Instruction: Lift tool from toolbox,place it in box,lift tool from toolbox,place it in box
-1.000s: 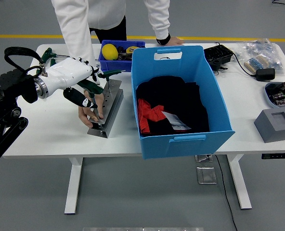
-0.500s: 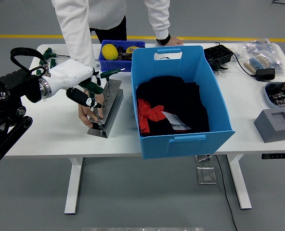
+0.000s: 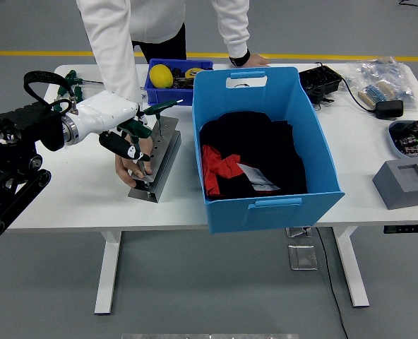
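Note:
A grey metal tool stand [image 3: 161, 157] sits on the white table [image 3: 75, 191], left of the big blue box [image 3: 265, 205]. My left hand [image 3: 121, 131], white with black fingers [image 3: 129, 150], is left of the stand and curled around a green-handled tool [image 3: 156, 109] that points down to the stand's near end. A person's hand [image 3: 133, 167] presses on the stand's near end. The blue box holds black and red cloth [image 3: 248, 159]. My right hand is out of view.
A small dark-blue bin [image 3: 158, 90] with a yellow ball [image 3: 160, 75] stands behind the stand. More green tools [image 3: 71, 79] lie at the far left. The person's other hand [image 3: 250, 61] rests behind the box. A black device [image 3: 320, 82], a round tray [image 3: 412, 135] and a grey block [image 3: 405, 182] lie to the right.
My left arm has moved a little to the right, and the hand has settled closer to the stand, still on the green handle. The person's hand has stayed on the stand.

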Tool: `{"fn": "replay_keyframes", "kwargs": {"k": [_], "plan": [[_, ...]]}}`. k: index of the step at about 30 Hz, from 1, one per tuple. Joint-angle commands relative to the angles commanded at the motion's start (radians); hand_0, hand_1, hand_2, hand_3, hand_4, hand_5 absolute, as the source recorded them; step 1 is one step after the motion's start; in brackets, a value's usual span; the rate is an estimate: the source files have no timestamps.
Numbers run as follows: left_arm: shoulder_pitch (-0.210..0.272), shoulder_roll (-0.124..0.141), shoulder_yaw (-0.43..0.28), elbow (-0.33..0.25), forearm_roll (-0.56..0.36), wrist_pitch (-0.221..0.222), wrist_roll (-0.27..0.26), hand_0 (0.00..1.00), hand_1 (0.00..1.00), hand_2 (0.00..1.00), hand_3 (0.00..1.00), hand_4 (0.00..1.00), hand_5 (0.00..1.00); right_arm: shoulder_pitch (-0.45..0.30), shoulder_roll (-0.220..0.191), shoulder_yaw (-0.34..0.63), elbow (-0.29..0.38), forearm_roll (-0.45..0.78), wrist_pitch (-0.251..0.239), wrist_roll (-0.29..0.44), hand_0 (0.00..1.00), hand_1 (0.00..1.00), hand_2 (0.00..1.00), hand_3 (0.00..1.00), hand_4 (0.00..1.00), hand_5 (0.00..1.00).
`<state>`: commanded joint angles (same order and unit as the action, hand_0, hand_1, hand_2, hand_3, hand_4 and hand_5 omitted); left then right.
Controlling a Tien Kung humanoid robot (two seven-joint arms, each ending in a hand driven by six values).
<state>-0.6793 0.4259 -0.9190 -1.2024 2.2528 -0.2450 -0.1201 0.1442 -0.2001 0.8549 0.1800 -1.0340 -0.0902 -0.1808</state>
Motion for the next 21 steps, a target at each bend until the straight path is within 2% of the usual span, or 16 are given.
{"fn": "replay_keyframes", "kwargs": {"k": [5, 6, 17, 18, 21], "plan": [[-0.009, 0.000, 0.012, 0.009, -0.001, 0.005, -0.001, 0.388, 0.223, 0.241, 0.382, 0.998, 0.592, -0.003, 0.000, 0.000, 0.000, -0.002, 0.000, 0.000, 0.645, 0.632, 0.731, 0.573, 0.839, 0.660], [-0.011, 0.000, 0.014, 0.011, -0.001, 0.006, -0.001, 0.346, 0.176, 0.189, 0.307, 0.998, 0.612, -0.003, 0.000, 0.000, 0.000, -0.002, 0.000, 0.000, 0.645, 0.631, 0.731, 0.574, 0.840, 0.660], [-0.018, -0.002, 0.035, 0.024, -0.015, 0.034, -0.009, 0.318, 0.133, 0.158, 0.271, 0.998, 0.616, -0.006, 0.000, 0.000, 0.000, -0.002, -0.002, -0.001, 0.645, 0.633, 0.731, 0.573, 0.839, 0.660], [-0.018, -0.002, 0.036, 0.026, -0.017, 0.038, -0.010, 0.291, 0.104, 0.127, 0.216, 0.998, 0.621, -0.006, 0.000, -0.001, 0.000, -0.001, -0.001, 0.000, 0.645, 0.633, 0.731, 0.573, 0.839, 0.660], [-0.021, -0.001, 0.039, 0.030, -0.024, 0.047, -0.012, 0.291, 0.104, 0.127, 0.216, 0.998, 0.621, -0.005, 0.000, -0.001, 0.000, -0.001, -0.002, 0.001, 0.645, 0.633, 0.731, 0.573, 0.839, 0.660]]}}
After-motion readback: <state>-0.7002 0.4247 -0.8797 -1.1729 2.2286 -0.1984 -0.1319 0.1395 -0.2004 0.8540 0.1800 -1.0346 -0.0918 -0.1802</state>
